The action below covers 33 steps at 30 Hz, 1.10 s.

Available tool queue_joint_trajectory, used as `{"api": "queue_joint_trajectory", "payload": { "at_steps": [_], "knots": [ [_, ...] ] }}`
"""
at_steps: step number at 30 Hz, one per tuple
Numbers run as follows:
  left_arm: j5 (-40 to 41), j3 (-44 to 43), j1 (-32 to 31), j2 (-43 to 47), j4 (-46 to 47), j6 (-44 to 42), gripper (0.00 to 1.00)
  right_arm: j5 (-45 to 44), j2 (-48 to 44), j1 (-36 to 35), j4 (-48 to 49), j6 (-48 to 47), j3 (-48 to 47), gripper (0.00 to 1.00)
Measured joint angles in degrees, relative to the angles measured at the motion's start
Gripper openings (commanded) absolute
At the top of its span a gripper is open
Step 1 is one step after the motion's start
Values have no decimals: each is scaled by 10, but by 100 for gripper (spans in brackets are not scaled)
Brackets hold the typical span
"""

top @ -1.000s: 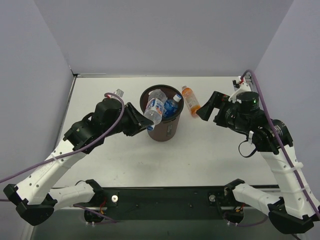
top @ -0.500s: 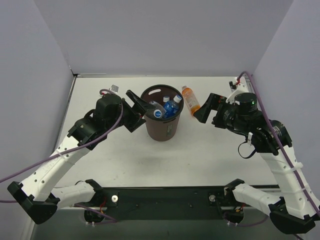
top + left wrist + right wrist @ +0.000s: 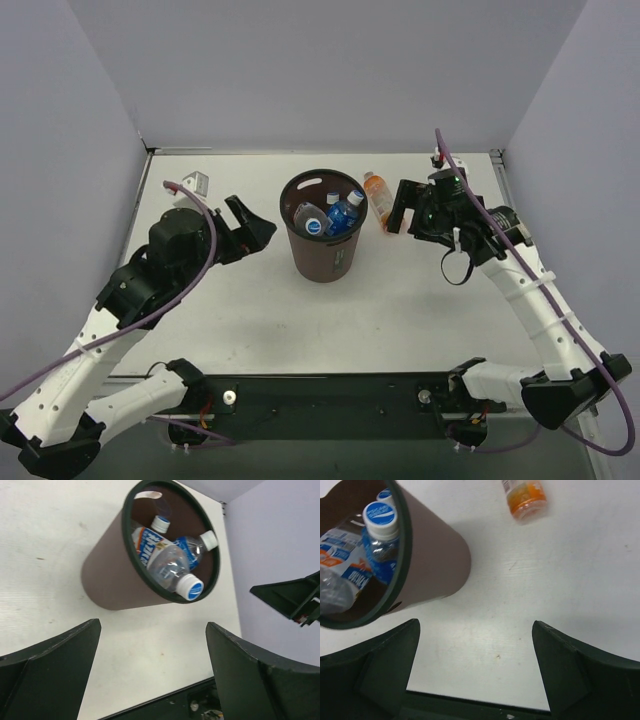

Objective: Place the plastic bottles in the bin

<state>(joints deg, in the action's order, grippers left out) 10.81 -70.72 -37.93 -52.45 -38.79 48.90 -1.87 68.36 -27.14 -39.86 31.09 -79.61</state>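
**Three bottles (image 3: pixel 325 215) in bin (image 3: pixel 325 265), orange bottle (image 3: pixel 379 200) out**

The bin stands toward the table's (image 3: pixel 250 330) far edge; the orange bottle lies just right of it. Left gripper (image 3: pixel 152 625) and right gripper (image 3: pixel 475 625) both gape wide, empty.

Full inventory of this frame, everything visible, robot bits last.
bin: one, dark brown, upright, mid-table
plastic bottles in bin: three visible, clear, white caps, one blue-labelled, one whitish-labelled
orange bottle: one, orange, lying on the table just right of the bin
table: one, white
walls: pale grey-lilac, three sides
base rail: one, black, near edge
cables: two, purple, one along each arm
left gripper: black, open, empty, left of bin
right gripper: black, open, empty, near orange bottle
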Motion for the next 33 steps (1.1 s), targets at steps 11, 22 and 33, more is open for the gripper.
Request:
{"api": "queue_joint_trajectory", "payload": {
  "at_steps": [11,22,33],
  "knots": [
    [-25,-16,56,-123,26,-159,91,7,93,109,49,-37,0,85],
    [-116,-140,118,-296,53,-186,75,38,236,167,107,-35,-40,83],
    [-162,-174,118,-391,47,-187,68,56,442,173,158,-87,-166,82]
  ]
}}
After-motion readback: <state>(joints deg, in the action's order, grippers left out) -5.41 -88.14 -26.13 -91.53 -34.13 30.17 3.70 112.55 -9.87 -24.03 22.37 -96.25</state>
